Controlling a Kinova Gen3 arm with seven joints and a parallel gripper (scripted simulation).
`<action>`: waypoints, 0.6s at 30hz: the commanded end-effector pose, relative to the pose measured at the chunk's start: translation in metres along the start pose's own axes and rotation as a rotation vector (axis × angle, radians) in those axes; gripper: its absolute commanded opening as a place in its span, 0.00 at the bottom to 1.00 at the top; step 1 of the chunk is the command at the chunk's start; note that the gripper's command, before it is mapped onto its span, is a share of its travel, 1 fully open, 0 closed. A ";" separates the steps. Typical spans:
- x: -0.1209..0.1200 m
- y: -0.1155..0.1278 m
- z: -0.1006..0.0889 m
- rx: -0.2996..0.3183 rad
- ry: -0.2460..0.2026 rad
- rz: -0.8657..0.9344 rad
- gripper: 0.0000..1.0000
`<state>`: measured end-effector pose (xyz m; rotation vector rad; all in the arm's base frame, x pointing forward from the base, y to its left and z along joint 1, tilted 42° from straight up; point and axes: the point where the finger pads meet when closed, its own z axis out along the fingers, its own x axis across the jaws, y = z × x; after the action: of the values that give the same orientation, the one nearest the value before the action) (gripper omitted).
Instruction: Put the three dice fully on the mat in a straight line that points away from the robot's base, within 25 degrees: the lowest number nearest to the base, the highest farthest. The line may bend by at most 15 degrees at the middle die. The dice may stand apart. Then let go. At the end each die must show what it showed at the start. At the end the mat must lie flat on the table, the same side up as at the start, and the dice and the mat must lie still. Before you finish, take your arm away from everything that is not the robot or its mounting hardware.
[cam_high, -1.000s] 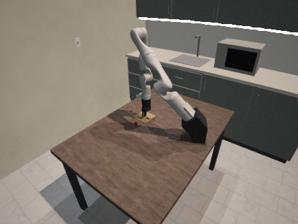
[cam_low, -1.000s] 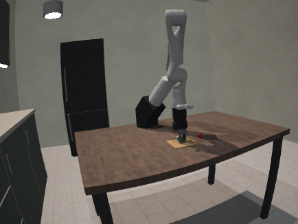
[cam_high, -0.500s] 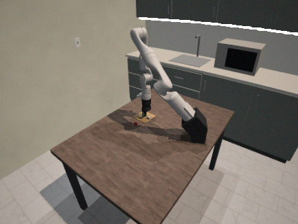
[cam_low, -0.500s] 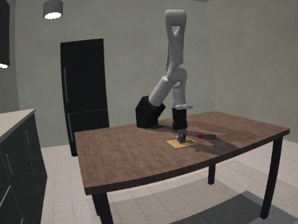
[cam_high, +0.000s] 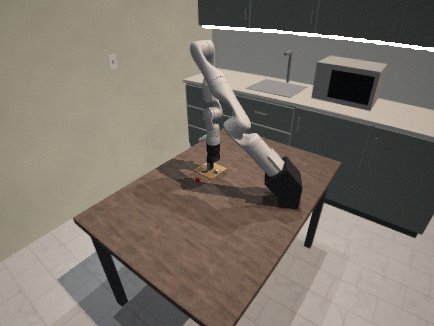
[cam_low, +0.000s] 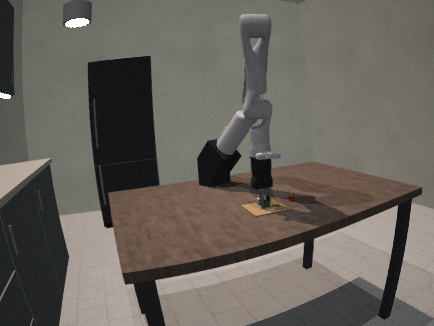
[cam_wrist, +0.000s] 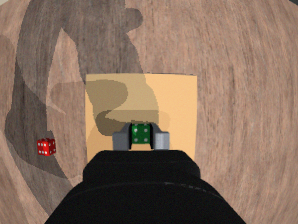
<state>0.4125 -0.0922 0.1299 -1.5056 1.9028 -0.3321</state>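
Observation:
My gripper (cam_wrist: 140, 132) is shut on a green die (cam_wrist: 140, 133) and holds it just above the tan mat (cam_wrist: 148, 112). In the top view the gripper (cam_high: 210, 165) stands over the mat (cam_high: 210, 170), where a white die (cam_high: 216, 171) lies on the side toward the base. A red die (cam_high: 198, 179) lies on the table off the mat, and it also shows at the left of the wrist view (cam_wrist: 45, 147). In the exterior view the gripper (cam_low: 263, 200) is over the mat (cam_low: 265, 207), with the red die (cam_low: 291, 197) to the right. The white die is hidden in the wrist view.
The robot's black base (cam_high: 285, 182) stands on the table to the right of the mat. The table's far edge lies just beyond the mat, with kitchen cabinets behind it.

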 end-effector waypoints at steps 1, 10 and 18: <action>0.002 -0.001 0.000 0.000 0.001 0.004 0.40; 0.002 -0.001 0.000 0.000 0.001 0.004 0.40; 0.003 -0.002 0.000 0.003 0.003 0.004 0.40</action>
<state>0.4125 -0.0923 0.1299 -1.5053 1.9030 -0.3320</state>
